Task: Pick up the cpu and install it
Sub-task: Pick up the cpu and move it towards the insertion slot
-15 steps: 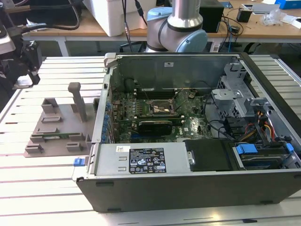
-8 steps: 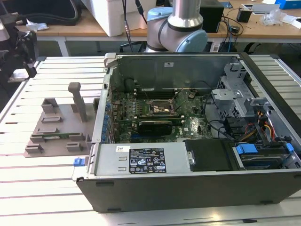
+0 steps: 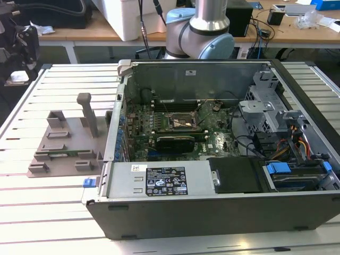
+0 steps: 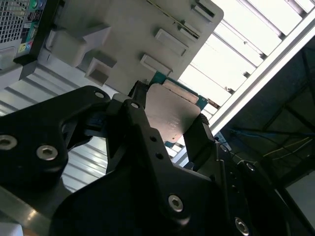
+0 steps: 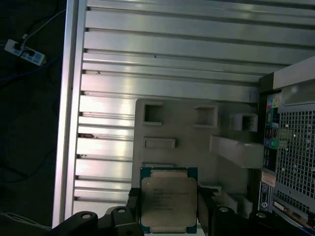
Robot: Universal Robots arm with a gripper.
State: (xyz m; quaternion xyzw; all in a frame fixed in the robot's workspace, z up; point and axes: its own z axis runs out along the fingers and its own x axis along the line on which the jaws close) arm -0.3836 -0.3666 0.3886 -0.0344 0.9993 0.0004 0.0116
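Observation:
The cpu [image 5: 169, 201] is a flat square chip with a pale metal top on a green board. It sits between the two black fingers [image 5: 205, 209] of my gripper [image 5: 169, 211], which is shut on its two opposite edges. In the second wrist view the cpu [image 4: 170, 110] shows its plain pale face, clamped by the gripper [image 4: 170, 125]. It hangs well above the grey fixture plate [image 5: 187, 128], beside the computer case. In the exterior view the black square socket [image 3: 183, 122] lies in the middle of the motherboard inside the open case [image 3: 212, 212].
The grey fixture plate [image 3: 64, 143] with raised blocks and a tall post lies on the slatted aluminium table [image 3: 48, 191], on the exterior view's left of the case. The arm [image 3: 204, 26] rises behind the case. Drive cages and cables [image 3: 281, 133] fill the case's right side.

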